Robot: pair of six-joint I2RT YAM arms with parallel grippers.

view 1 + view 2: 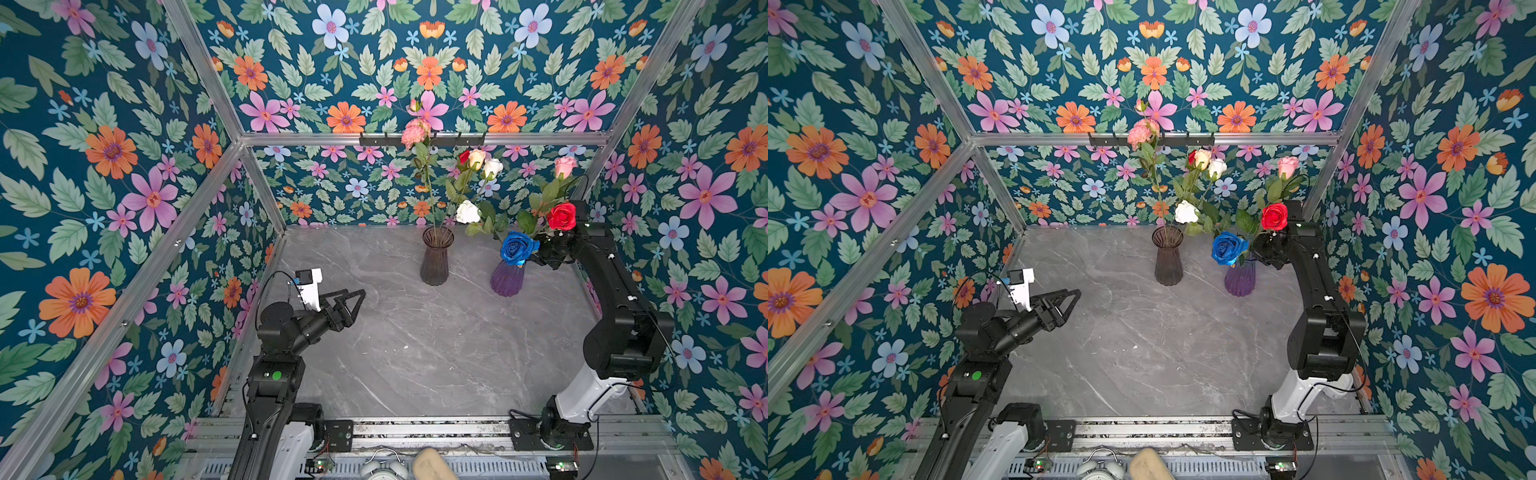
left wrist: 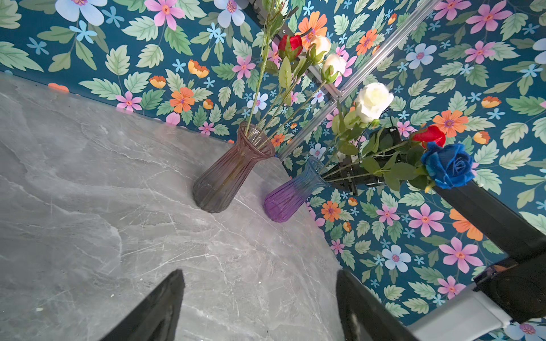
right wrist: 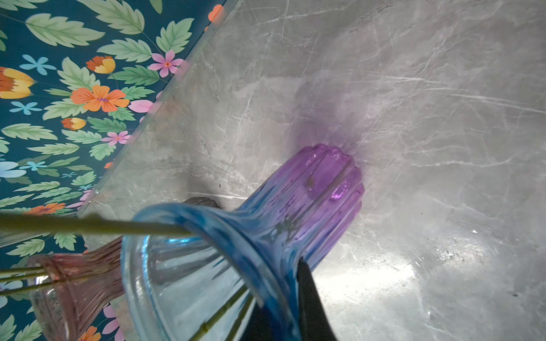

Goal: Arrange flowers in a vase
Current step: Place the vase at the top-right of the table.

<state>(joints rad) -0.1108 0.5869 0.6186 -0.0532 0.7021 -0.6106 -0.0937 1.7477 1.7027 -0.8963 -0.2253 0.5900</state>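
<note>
Artificial long-stemmed flowers (image 1: 477, 158) are shown in two vases near the back of the grey marbled surface (image 1: 415, 353). A frilly pink bloom (image 1: 413, 134) and small rosebuds stand in the smoky ribbed glass vase (image 1: 436, 257). A blue rose (image 1: 517, 247), red rose (image 1: 562, 216) and pink rose (image 1: 565, 166) rise from the purple-and-blue ribbed glass vase (image 1: 507, 279) just beside it. The right end effector (image 2: 336, 177) is closed at that vase's mouth; whether a stem is pinched cannot be told. The left end effector (image 1: 358, 297) is held wide open and empty, well apart.
</note>
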